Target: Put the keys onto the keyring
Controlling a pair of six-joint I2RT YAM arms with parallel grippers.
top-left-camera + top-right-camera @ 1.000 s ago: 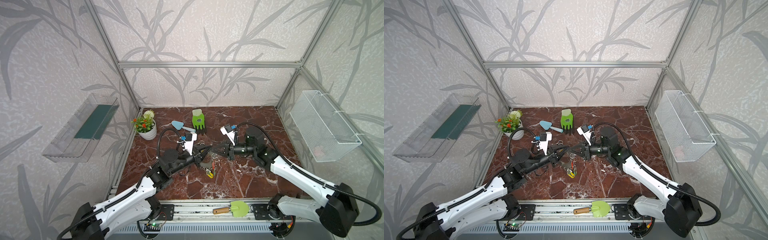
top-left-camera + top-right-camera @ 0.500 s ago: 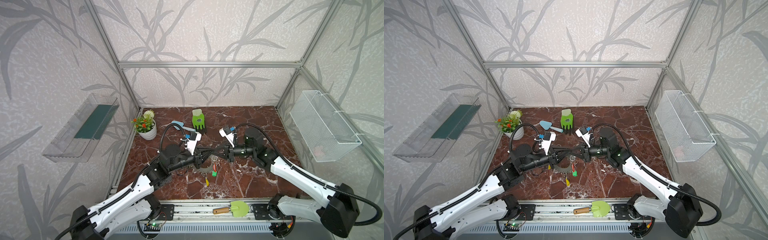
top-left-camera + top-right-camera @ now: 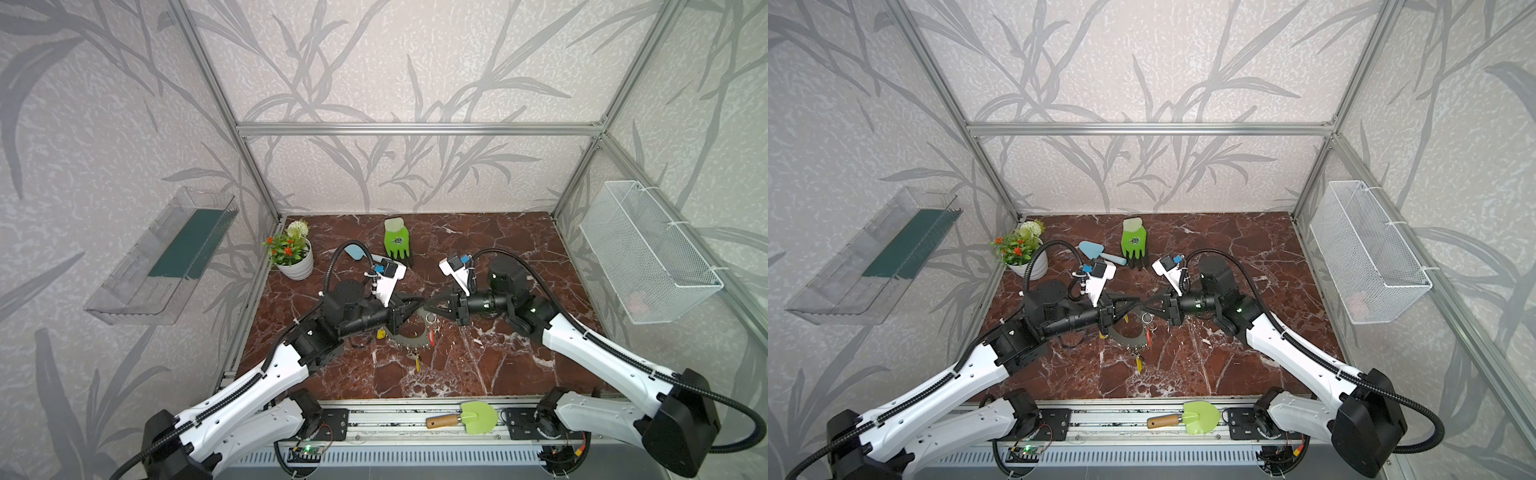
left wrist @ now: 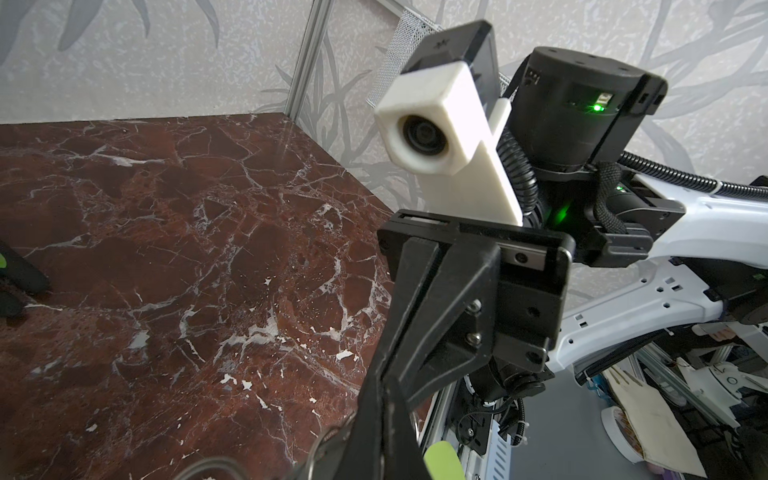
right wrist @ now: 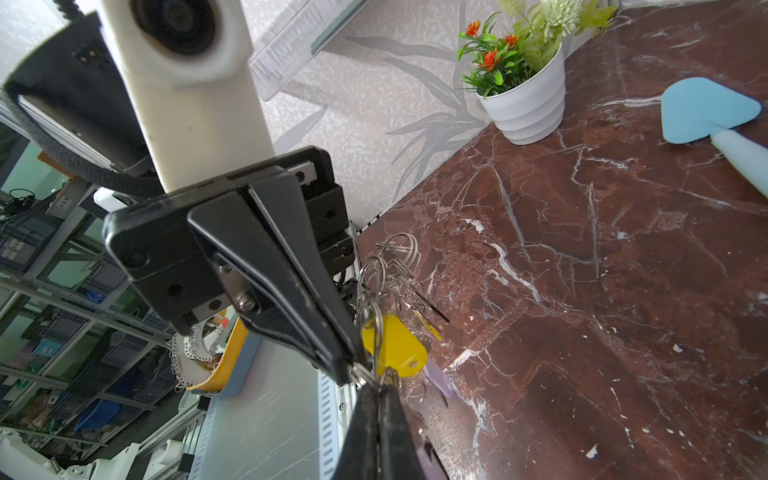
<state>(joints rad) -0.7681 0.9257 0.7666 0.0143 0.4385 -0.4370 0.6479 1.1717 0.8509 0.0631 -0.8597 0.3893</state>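
- In both top views the left fingers (image 3: 417, 304) and the right fingers (image 3: 429, 306) are each pressed together. They meet tip to tip over the middle of the table (image 3: 498, 365).
- The keyring (image 3: 409, 341) sits just below that meeting point, somewhat nearer the table's front edge than its back edge. Its far part is hidden under the left fingers. A red key (image 3: 432, 332) is just beside its right rim.
- In the left wrist view the right fingers (image 4: 379, 368) taper to a closed tip, with blurred silver wire below.
- In the right wrist view both closed tips touch among silver split rings (image 5: 390, 257), and a yellow key (image 5: 395, 345) hangs right beside them. I cannot tell which ring either pair pinches.
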